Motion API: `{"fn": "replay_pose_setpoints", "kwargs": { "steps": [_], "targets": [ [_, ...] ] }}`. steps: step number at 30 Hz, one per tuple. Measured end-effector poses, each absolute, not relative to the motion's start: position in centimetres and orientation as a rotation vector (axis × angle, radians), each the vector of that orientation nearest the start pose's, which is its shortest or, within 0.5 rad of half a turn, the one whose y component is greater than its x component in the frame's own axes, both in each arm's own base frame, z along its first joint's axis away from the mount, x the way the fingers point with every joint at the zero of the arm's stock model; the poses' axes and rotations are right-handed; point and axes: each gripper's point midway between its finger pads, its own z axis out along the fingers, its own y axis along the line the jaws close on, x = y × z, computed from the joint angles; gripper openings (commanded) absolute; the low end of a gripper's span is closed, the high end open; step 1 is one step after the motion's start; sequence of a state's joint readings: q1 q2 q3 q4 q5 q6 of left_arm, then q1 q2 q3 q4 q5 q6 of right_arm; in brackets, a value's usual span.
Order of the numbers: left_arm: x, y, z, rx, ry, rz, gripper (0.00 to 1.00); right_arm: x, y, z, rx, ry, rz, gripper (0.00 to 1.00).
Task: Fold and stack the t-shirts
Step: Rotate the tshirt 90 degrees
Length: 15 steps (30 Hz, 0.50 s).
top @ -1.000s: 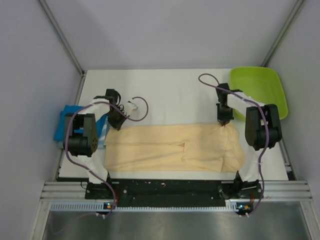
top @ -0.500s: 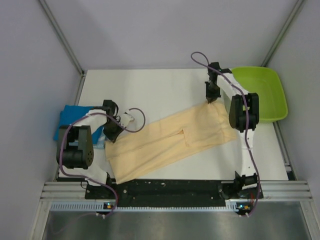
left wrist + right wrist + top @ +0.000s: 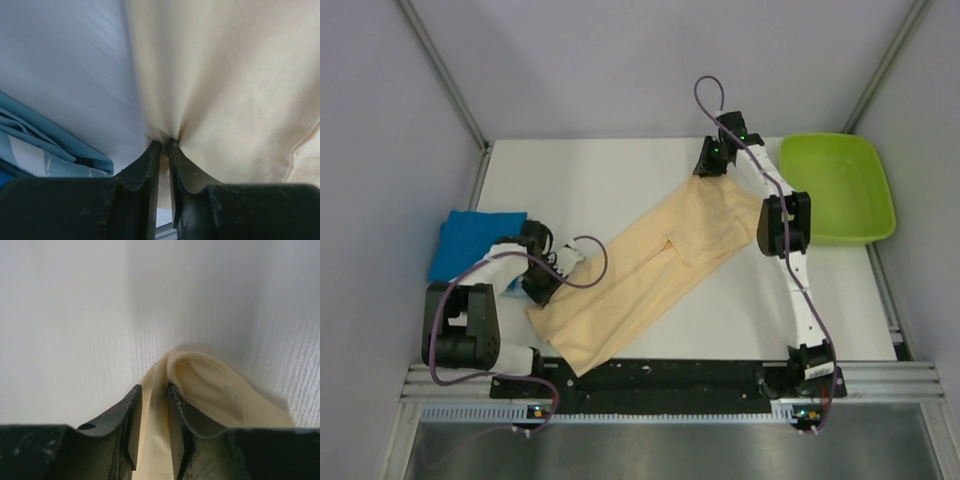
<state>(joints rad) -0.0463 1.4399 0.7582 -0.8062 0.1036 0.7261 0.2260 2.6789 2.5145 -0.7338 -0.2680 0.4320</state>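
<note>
At least three t-shirts are lying on the white table (image 3: 610, 180). The first, a pale peach-cream cloth t-shirt (image 3: 640, 270), is lying folded into one long band and is running diagonally from the near-left part of the table to the far-right part. The second, a bright blue cloth t-shirt (image 3: 470, 240), is resting as a folded square at the left edge of the table, near the band's near end. One lime-green plastic tray (image 3: 875, 175) is sitting at the right edge, near the band's far end but apart from it. Two arms are in view, one at each end of the band. The left gripper (image 3: 542, 290) is sitting low at the left corner of the near end. In the left wrist view its two fingers (image 3: 145, 170) are standing almost together, and the cream cloth is puckering right at their tips, so this gripper is pinching the edge of the peach-cream shirt. The right gripper (image 3: 706, 170) is holding an extended pose over the far end. In the right wrist view its two fingers (image 3: 125, 415) are standing slightly apart, with cream cloth running through the gap and a raised fold lying just beyond the tips. Whether the pads are pressing on that cloth cannot be told.
</note>
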Motion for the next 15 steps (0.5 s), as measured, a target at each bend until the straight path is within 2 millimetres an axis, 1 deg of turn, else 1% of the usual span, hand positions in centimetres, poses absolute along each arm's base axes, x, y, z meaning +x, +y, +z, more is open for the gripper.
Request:
{"fn": "replay_pose_setpoints", "kwargs": {
  "steps": [1, 3, 5, 7, 9, 10, 12, 13, 14, 15],
  "targets": [
    [20.3, 0.0, 1.5, 1.143, 2.796, -0.102, 0.36, 59.8, 20.4, 4.1, 0.140, 2.513, 0.610, 0.46],
    [19.8, 0.0, 1.5, 1.129, 2.796, -0.100, 0.44, 60.1, 20.6, 4.7, 0.112, 2.486, 0.603, 0.54],
    [19.5, 0.0, 1.7, 1.115, 2.802, -0.101, 0.49, 59.6, 20.0, 5.3, 0.095, 2.483, 0.555, 0.57],
    [19.4, 0.1, 1.9, 1.102, 2.812, -0.098, 0.50, 58.3, 18.5, 6.5, 0.076, 2.492, 0.458, 0.58],
    [19.9, 0.1, 2.6, 1.084, 2.811, -0.096, 0.51, 56.8, 16.5, 9.0, 0.063, 2.476, 0.341, 0.59],
    [20.4, 0.0, 3.0, 1.072, 2.803, -0.089, 0.51, 55.9, 15.4, 10.8, 0.067, 2.456, 0.284, 0.59],
    [21.5, 0.0, 3.9, 1.050, 2.778, -0.072, 0.51, 53.9, 13.3, 14.9, 0.082, 2.394, 0.179, 0.58],
    [22.1, -0.1, 4.3, 1.040, 2.767, -0.066, 0.50, 52.9, 12.3, 16.5, 0.097, 2.368, 0.138, 0.57],
    [22.6, -0.1, 4.6, 1.028, 2.758, -0.059, 0.50, 51.4, 10.9, 18.4, 0.123, 2.330, 0.084, 0.55],
    [23.1, -0.1, 4.9, 1.014, 2.752, -0.055, 0.48, 50.3, 10.0, 19.4, 0.143, 2.312, 0.043, 0.52]
  ]
}}
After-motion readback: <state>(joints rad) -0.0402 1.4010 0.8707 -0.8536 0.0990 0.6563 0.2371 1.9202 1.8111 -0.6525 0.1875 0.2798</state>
